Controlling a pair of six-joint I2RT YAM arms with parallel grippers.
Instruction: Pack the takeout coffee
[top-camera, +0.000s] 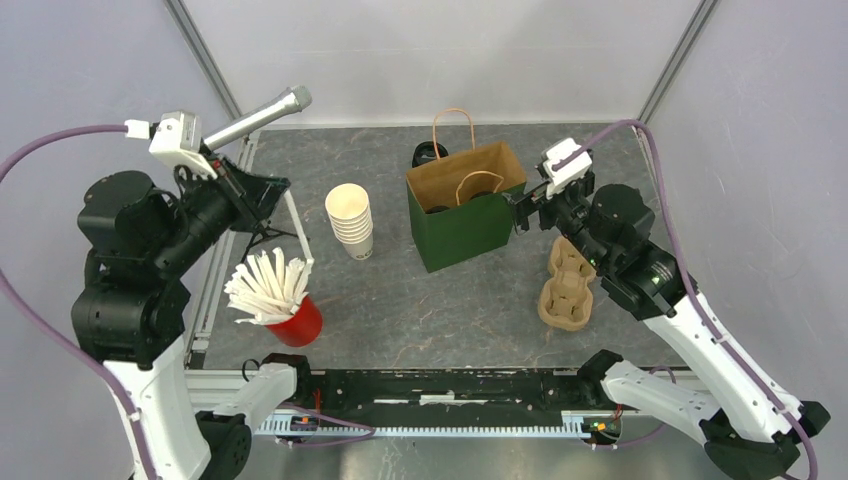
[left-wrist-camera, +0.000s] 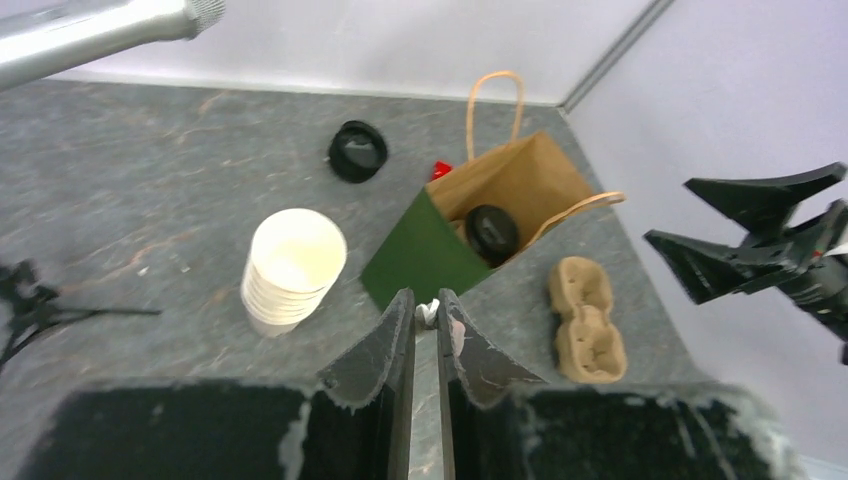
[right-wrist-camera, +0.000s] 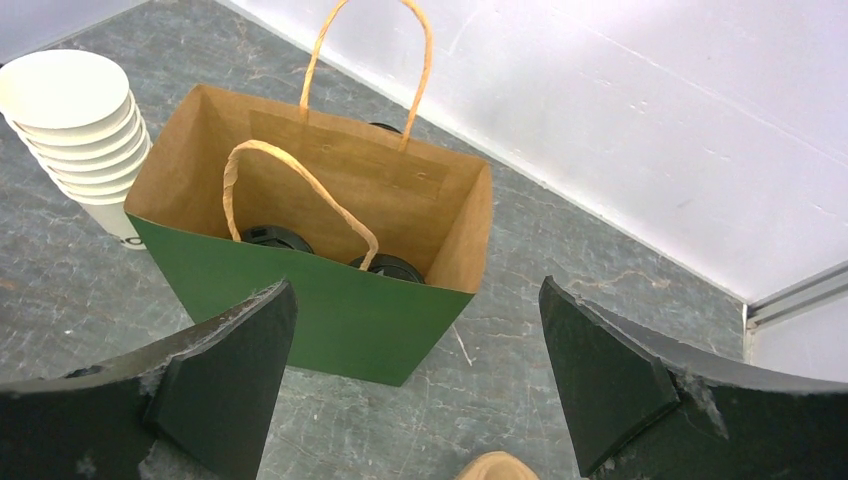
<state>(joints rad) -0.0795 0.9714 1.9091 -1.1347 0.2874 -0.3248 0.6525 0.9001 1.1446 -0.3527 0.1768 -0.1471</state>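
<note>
Two takeout coffees (right-wrist-camera: 275, 238) in the green bag (right-wrist-camera: 330, 310) show only lids (right-wrist-camera: 388, 268).

Two takeout coffees (right-wrist-camera: 275, 238) stand upright inside the green bag (right-wrist-camera: 340, 310), mid-frame: left cup (right-wrist-camera: 275, 238), right cup (right-wrist-camera: 388, 268), only their round black lids showing.

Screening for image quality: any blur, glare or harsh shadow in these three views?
Top external: even, soft light, faint shadows, green paper bag sharp. Left wrist: its own fingers blurred up close, glare along the metal tube, the rest slightly soft. Right wrist: bag crisp, black lids inside it shaded, white wall bright but not blown out.
</note>
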